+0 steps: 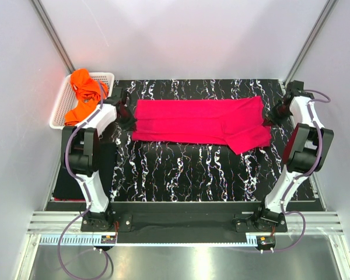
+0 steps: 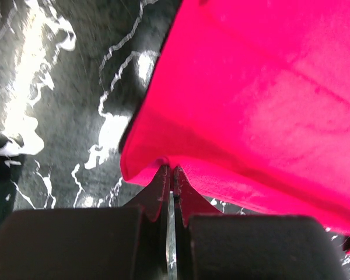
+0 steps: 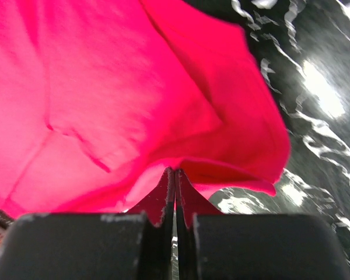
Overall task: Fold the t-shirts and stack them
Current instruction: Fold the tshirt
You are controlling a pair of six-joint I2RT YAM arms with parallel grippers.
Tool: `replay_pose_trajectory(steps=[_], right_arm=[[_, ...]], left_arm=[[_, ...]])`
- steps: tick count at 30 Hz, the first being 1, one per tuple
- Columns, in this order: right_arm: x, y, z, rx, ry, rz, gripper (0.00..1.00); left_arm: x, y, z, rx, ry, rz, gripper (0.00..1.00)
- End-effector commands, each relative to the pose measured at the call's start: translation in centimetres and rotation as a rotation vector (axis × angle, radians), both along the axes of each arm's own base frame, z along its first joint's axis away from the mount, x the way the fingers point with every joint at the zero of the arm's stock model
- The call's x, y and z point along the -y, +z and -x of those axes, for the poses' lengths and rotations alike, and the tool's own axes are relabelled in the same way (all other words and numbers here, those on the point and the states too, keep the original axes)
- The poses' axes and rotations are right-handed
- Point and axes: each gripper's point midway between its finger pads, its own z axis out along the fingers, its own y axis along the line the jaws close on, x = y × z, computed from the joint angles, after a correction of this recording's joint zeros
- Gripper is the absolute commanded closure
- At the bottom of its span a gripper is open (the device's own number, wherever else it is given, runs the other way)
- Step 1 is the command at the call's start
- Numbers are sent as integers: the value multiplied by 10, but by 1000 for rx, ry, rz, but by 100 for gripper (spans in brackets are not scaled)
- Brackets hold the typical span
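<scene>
A hot pink t-shirt [image 1: 201, 121] lies stretched in a long band across the far part of the black veined mat [image 1: 181, 169]. My left gripper [image 1: 127, 116] is shut on its left edge; the left wrist view shows the pink cloth [image 2: 262, 99] pinched at the fingertips [image 2: 171, 170]. My right gripper [image 1: 270, 116] is shut on its right edge; the right wrist view shows the pink cloth [image 3: 122, 93] pinched at the fingertips [image 3: 175, 170]. Orange t-shirts [image 1: 85, 93] lie bunched in the basket. A black folded t-shirt [image 1: 67, 189] lies at the mat's near left, behind the left arm.
A white lattice basket [image 1: 63, 104] stands at the far left beside the left arm. Metal frame posts rise at the back corners. White walls enclose the table on three sides.
</scene>
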Motion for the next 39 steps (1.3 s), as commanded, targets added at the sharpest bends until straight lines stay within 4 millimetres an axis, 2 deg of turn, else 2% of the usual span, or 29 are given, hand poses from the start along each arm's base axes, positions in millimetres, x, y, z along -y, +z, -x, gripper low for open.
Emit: replay_pose_trajectory(steps=[1,7,11,17,21,24,29,34,39], right_arm=[[-6,16,-26,73,20,-49,100],[-5,16,-50,98,15,-76,100],[-5,27,-64,131,21,-93,100],[-6,39,-60,146,5,-117,100],[-4,33,-71,149,3,-144,100],[-2,32,-78,157,-5,-155,100],[3,34,-77,164,-23,-148,100],[3,20,-85,160,-24,-182,100],[6,14,-90,158,-37,-187,100]], left_arm=[[-11,11,-17,31,25,-9,100],[-7,8,-31,27,29,14,100],[-9,13,-39,40,33,3,100],[-11,13,-34,27,22,5,100],[-8,7,-41,20,16,17,100],[-9,14,-49,42,19,20,100],[-13,22,-61,74,16,8,100],[-12,18,-70,68,13,24,100],[-11,8,-70,46,7,27,100]])
